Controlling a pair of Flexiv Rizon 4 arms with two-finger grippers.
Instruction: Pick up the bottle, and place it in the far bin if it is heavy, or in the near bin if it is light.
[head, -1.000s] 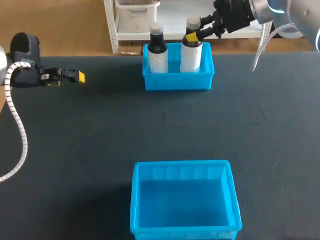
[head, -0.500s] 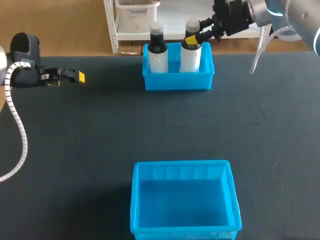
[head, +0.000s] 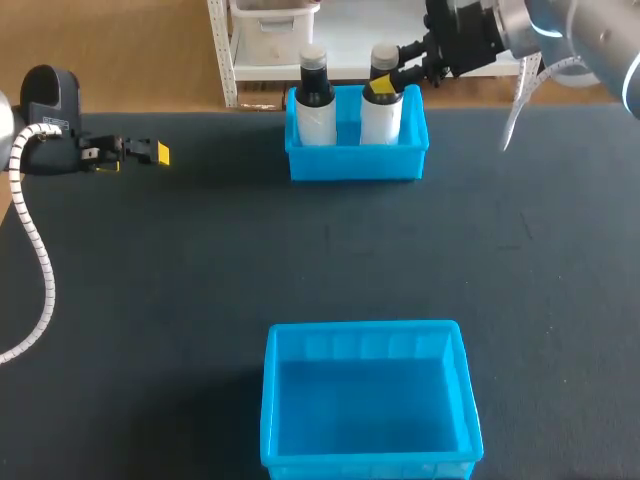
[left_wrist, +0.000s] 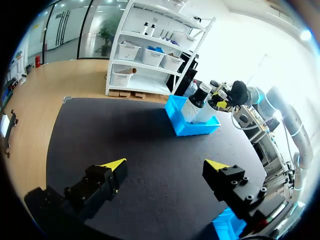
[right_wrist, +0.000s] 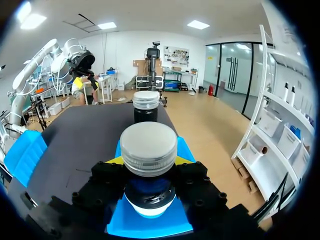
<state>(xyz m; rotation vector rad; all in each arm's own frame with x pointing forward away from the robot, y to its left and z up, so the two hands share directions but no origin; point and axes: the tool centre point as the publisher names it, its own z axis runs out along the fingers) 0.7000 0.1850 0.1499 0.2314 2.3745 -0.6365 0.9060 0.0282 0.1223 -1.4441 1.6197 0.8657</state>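
Two white bottles with dark necks and grey caps stand in the far blue bin (head: 355, 165). My right gripper (head: 385, 82) is shut on the neck of the right-hand bottle (head: 381, 118); in the right wrist view its cap (right_wrist: 149, 147) fills the space between the fingers, with the second bottle (right_wrist: 146, 107) just ahead. That second bottle (head: 315, 105) stands free at the bin's left. The near blue bin (head: 365, 327) holds nothing. My left gripper (head: 158, 153) hovers open at the table's far left, nothing between its fingers (left_wrist: 112, 167).
Dark table mat lies between the two bins and out to both sides. In the left wrist view the far bin (left_wrist: 192, 127) with both bottles sits well ahead of the gripper (left_wrist: 167, 164), and a corner of the near bin (left_wrist: 227, 227) shows beside its finger.
My right gripper has sunk slightly with the bottle, setting it lower in the far bin. The left arm has not moved.
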